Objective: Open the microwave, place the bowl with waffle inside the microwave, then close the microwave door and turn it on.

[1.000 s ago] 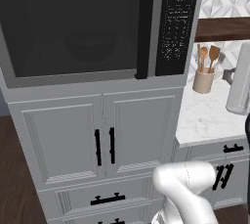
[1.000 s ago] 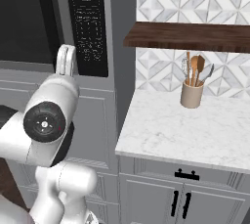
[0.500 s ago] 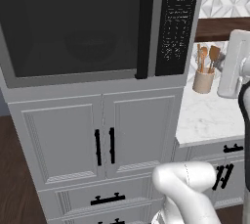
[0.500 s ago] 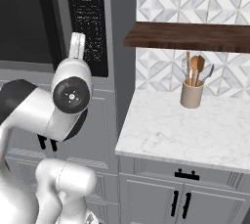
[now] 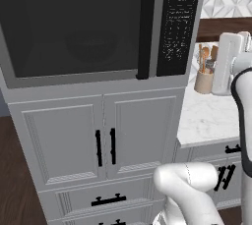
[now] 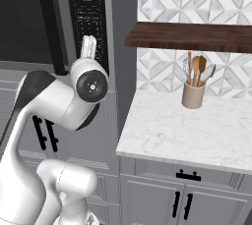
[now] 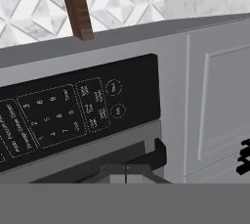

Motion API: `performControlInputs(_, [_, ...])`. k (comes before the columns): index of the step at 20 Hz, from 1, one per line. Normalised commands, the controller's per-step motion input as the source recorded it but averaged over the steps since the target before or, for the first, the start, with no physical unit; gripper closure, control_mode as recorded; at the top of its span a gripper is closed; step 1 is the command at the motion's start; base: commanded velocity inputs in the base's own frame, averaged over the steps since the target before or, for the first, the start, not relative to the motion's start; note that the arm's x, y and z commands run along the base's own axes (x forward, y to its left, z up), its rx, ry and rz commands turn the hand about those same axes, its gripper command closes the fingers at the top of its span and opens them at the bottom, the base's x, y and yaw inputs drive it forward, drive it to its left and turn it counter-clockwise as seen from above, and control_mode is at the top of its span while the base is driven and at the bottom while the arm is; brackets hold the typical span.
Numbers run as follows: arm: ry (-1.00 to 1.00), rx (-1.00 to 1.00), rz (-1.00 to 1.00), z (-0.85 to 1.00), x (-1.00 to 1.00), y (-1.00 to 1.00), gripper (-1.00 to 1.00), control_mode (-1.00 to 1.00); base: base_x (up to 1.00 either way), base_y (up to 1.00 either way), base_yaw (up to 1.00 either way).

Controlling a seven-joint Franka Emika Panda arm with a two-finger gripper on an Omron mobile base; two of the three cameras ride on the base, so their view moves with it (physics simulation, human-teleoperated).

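Rising since a second ago, the arm now faces the microwave [image 5: 103, 27]; its keypad panel [image 7: 80, 110] sits just above the pinched-together gripper [image 7: 126, 174]. Door [image 5: 74, 27] closed.

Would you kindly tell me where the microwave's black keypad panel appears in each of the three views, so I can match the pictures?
Left base view: the keypad panel is upper centre-right, just right of the door handle.
Right base view: upper left, above the arm's round joint.
Hand view: rolled sideways, spanning the left and middle of the picture.
Shared landmark: the dark wooden shelf, right of the microwave in both base views, near the top left in the hand view.
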Motion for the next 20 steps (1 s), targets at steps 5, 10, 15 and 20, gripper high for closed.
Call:
performControlInputs(5, [-0.05,0.00,0.00,-0.16,0.21,0.00,1.00,-1.00,0.00,0.00,0.00])
performControlInputs(10, [-0.10,0.00,0.00,0.00,0.18,0.00,1.00,-1.00,0.00,0.00,0.00])
performControlInputs(15, [-0.01,0.00,0.00,-0.03,0.26,0.00,1.00,-1.00,0.00,0.00,0.00])
performControlInputs(20, [-0.01,0.00,0.00,0.00,0.28,0.00,1.00,-1.00,0.00,0.00,0.00])
